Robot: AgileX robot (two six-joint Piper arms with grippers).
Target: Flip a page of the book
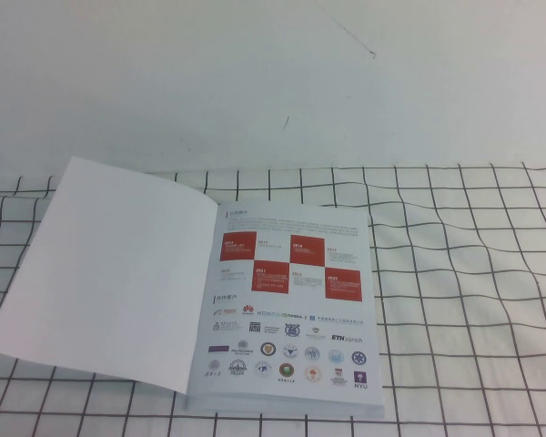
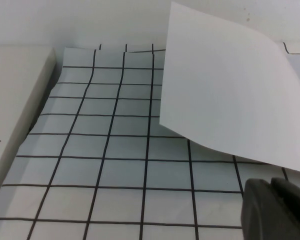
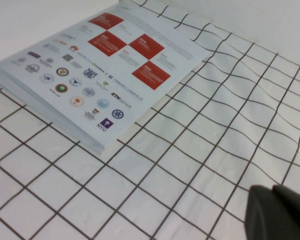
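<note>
The book (image 1: 291, 314) lies open on the checked cloth, its inner page with red squares and logos facing up. It also shows in the right wrist view (image 3: 97, 70). The page (image 1: 109, 273), white side up, is turned over to the left and rests raised above the cloth; it shows in the left wrist view (image 2: 230, 95) too. Neither gripper shows in the high view. My left gripper (image 2: 277, 210) hangs low near the page's free edge, its jaws together and empty. My right gripper (image 3: 280, 212) is over the cloth to the right of the book, its jaws together and empty.
A white cloth with a black grid (image 1: 464, 300) covers the table, wrinkled at the right of the book. A white wall (image 1: 273, 82) stands behind. A pale raised ledge (image 2: 12, 100) runs along the cloth's left side.
</note>
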